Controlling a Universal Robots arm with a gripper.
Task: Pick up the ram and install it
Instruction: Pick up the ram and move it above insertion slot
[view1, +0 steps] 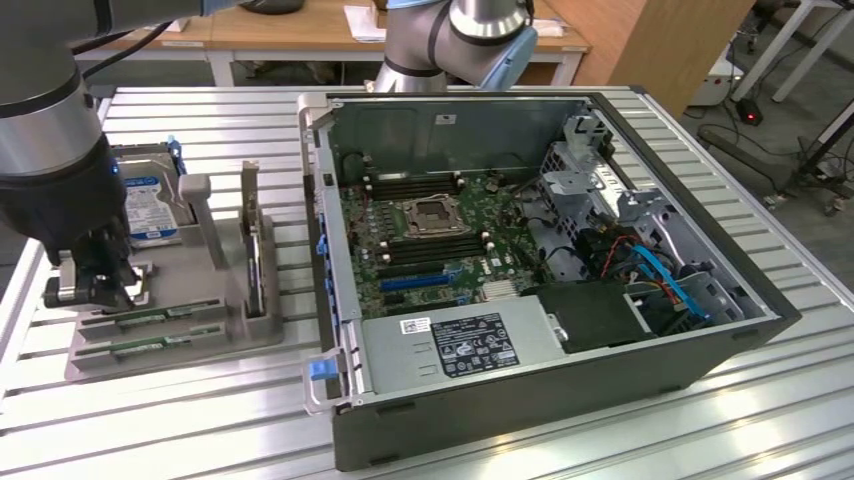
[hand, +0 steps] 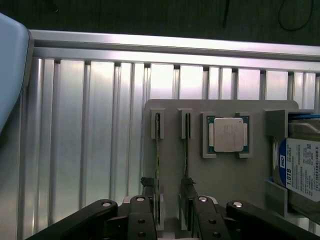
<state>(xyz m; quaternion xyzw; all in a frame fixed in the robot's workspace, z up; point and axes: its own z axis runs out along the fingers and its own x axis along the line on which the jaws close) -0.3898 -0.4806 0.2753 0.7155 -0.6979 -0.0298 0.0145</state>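
Note:
Two ram sticks, thin green boards, stand on edge in slots of a grey holder tray (view1: 254, 325). One ram (view1: 167, 318) lies nearer the hard drive, the other ram (view1: 154, 346) nearer the tray's front. In the wrist view they run side by side as the first ram (hand: 158, 150) and the second ram (hand: 187, 150). My gripper (view1: 96, 287) hangs over the tray's end at the exterior view's left, just above the sticks' ends. The gripper (hand: 172, 215) is open, its black fingers (hand: 145, 215) spread about as wide as the two sticks, and it holds nothing.
A silver processor chip (hand: 228, 134) and a hard drive (view1: 147, 205) with a blue-white label sit in the same tray. The open computer case (view1: 747, 330) lies at the exterior view's right, with its motherboard (view1: 427, 225) exposed. All of it rests on a ribbed aluminium table (view1: 174, 420).

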